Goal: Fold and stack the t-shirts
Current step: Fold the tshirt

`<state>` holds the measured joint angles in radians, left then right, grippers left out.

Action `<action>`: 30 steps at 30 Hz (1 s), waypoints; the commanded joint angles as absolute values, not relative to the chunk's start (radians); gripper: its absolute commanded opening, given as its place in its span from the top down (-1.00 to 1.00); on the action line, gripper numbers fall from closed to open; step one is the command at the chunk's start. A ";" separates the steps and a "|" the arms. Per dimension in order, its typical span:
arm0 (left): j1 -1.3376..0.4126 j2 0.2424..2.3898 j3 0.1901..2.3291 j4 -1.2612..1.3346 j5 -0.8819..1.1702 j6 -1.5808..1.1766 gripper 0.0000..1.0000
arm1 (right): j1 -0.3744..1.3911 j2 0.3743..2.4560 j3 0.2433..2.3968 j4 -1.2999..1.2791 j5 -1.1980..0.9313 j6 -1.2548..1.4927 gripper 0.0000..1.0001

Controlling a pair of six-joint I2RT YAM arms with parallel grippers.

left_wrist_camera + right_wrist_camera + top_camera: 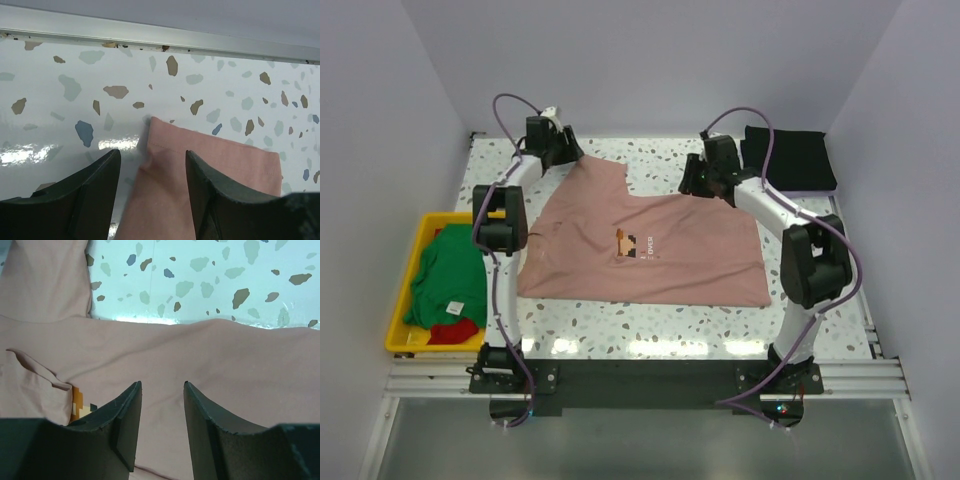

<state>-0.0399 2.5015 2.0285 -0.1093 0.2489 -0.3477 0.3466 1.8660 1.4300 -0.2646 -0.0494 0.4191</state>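
A pink t-shirt [650, 250] with a small chest print [632, 243] lies spread on the speckled table. Its far-left part runs up toward my left gripper [570, 156]. In the left wrist view, that gripper [152, 157] is open and a hemmed corner of the pink shirt [220, 160] lies between its fingers. My right gripper [692, 183] hangs over the shirt's far edge. The right wrist view shows this gripper [162, 385] open well above the pink fabric [225, 355], holding nothing. A folded black shirt [790, 158] sits at the back right.
A yellow bin [405, 300] at the left edge holds green [450, 275] and red [455, 330] shirts. A metal rail [150, 40] borders the table's far side just beyond the left gripper. White walls enclose the back and sides.
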 commanded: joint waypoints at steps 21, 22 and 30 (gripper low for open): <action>-0.063 2.542 2.075 -0.020 0.344 -0.357 0.16 | 0.180 1.758 1.362 -0.261 -0.101 0.448 0.18; -0.064 2.543 2.077 -0.020 0.344 -0.360 0.17 | 0.173 1.755 1.359 -0.261 -0.103 0.451 0.19; -0.063 2.519 2.085 -0.017 0.347 -0.379 0.46 | 0.124 1.773 1.361 -0.282 -0.071 0.449 0.20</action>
